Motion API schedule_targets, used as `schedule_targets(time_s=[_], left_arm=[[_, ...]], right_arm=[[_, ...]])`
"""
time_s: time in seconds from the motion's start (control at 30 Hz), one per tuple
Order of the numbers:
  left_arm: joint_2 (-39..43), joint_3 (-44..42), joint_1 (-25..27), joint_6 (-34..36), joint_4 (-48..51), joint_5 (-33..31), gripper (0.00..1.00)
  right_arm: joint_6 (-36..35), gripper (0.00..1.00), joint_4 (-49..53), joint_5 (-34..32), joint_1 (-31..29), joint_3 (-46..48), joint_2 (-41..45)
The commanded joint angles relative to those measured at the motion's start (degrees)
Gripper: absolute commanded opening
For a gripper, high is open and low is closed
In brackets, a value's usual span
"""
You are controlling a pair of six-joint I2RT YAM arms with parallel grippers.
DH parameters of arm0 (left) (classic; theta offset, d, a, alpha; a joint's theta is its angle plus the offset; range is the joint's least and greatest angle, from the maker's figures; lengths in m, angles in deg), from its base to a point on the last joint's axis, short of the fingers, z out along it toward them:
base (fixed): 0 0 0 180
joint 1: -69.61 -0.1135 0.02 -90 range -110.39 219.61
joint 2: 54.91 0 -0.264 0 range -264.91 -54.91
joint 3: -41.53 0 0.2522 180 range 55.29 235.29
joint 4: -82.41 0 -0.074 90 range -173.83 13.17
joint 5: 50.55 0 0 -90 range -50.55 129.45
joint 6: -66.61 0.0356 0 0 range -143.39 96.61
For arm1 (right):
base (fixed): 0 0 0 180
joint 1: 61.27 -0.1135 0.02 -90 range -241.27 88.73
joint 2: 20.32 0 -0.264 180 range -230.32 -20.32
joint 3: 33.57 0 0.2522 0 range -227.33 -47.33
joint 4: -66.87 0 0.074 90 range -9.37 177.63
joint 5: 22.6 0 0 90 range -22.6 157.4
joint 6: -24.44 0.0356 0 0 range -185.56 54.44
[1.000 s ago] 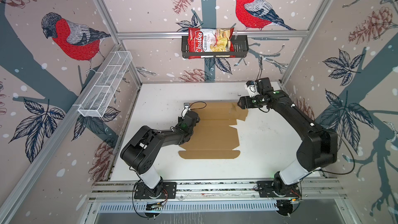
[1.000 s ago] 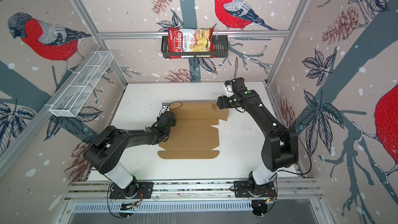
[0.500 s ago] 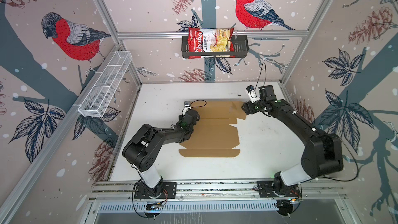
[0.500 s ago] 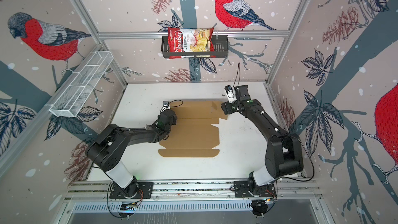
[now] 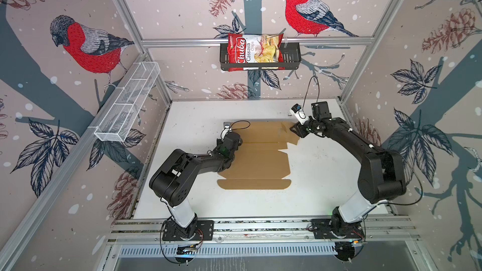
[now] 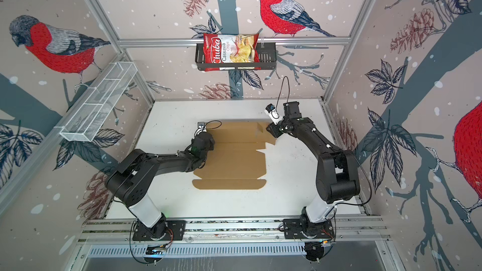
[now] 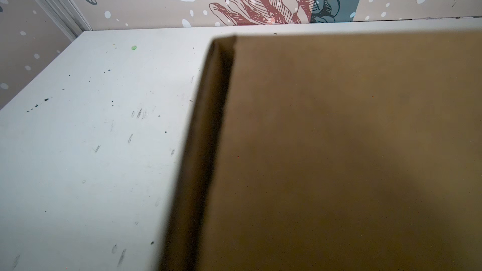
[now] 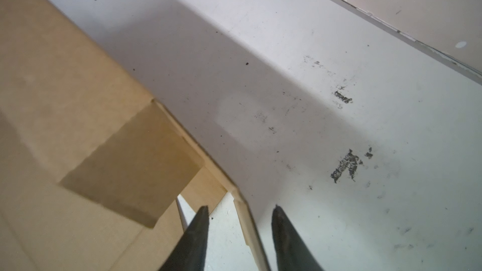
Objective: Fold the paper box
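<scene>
Nearest the arm bases, a wide strip of white tabletop (image 5: pixel 260 204) lies open in front of the paper box (image 5: pixel 257 160), an unfolded brown sheet lying in the middle with its rounded front flap (image 5: pixel 254 184) flat. Open surface runs from its right edge to the right arm. At its left edge sits the left gripper (image 5: pixel 233 138). Its fingers are hidden, so I cannot tell whether it pinches the sheet. At the far right corner the right gripper (image 8: pixel 240 208) stands spread, its fingers (image 8: pixel 198 235) straddling a flap edge with a gap on both sides. Beside it a small flap (image 8: pixel 130 168) is lifted. Beyond, a band of tabletop reaches the back wall, where a chips bag (image 5: pixel 254 52) sits in a black basket (image 5: pixel 292 56).
</scene>
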Motion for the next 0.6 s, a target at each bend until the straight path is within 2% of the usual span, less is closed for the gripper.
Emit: schedule_targets(time_s=[0.0, 0.23, 0.4, 0.57], left_arm=[[-0.3, 0.4, -0.2, 1.0, 6.6, 0.4, 0.00], [0.6, 0.2, -0.1, -1.9, 7.8, 1.2, 0.00], [1.5, -0.7, 0.0, -3.0, 7.6, 1.8, 0.00], [2.0, -1.9, 0.4, -3.7, 6.7, 1.8, 0.00]], right_arm=[[-2.6, 0.29, 1.5, 2.4, -0.5, 1.2, 1.6], [-0.5, 0.07, 1.1, -1.3, -4.5, 4.4, 5.8], [0.9, 0.03, -0.4, -1.8, -8.6, 8.5, 9.7], [4.7, 0.02, -3.4, 2.6, -9.0, 10.3, 12.8]])
